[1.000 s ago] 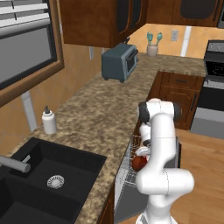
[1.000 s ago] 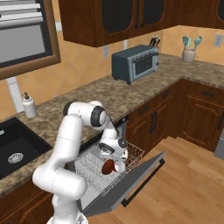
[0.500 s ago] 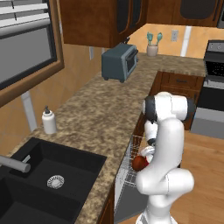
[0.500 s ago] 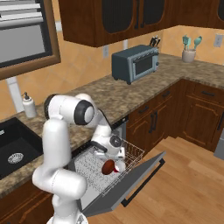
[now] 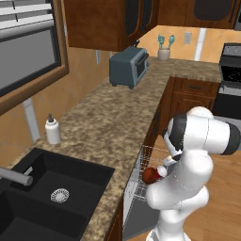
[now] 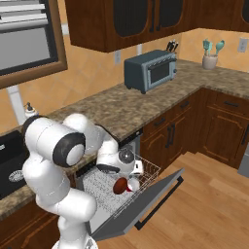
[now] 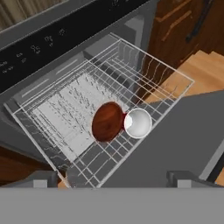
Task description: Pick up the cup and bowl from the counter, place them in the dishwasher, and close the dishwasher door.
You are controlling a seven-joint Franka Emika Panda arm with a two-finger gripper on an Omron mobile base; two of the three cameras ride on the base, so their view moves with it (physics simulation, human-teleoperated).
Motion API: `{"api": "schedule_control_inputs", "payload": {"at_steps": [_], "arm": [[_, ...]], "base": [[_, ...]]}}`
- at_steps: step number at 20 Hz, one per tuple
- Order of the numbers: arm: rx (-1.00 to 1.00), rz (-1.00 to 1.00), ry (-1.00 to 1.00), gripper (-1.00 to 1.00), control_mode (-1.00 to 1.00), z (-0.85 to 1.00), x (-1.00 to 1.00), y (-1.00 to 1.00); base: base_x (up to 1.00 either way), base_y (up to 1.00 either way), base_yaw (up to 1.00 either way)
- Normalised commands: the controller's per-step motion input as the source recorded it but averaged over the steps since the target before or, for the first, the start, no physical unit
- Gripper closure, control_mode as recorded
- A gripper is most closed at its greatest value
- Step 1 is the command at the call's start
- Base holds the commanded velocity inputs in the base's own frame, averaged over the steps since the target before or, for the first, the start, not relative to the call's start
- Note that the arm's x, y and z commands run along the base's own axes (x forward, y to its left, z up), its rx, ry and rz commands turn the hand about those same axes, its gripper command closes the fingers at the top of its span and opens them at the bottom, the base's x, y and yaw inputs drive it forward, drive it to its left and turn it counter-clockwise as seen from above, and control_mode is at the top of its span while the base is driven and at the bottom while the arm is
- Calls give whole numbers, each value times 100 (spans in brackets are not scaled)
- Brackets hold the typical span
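Dark reddish-brown, the bowl (image 7: 108, 121) is lying in the white wire rack (image 7: 83, 109) of the dishwasher (image 6: 104, 187), touching the cup (image 7: 137, 123) just to its right in the hand view, whose white inside is facing the camera. Both are sitting near the rack's outer edge, over the lowered dishwasher door (image 6: 146, 204), which is hanging open toward the wooden floor (image 6: 209, 204). The gripper (image 7: 111, 179) is hovering above the rack with its dark tips set wide apart and nothing between them. The granite counter (image 5: 108, 117) is running along above the dishwasher, carrying a toaster oven (image 6: 149, 71) at the far end and a white soap bottle (image 5: 52, 129) beside the black sink (image 5: 47, 197).
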Motion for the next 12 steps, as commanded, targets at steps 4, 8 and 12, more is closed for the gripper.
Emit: {"api": "schedule_control_inputs", "payload": {"at_steps": [4, 8, 12], "arm": [[0, 0, 6, -100, -100, 100, -48, -55], [0, 0, 14, -100, -100, 100, -26, -57], [0, 0, 9, -100, -100, 86, -28, -54]], "base": [[0, 0, 0], [0, 0, 0], [0, 0, 0]]}}
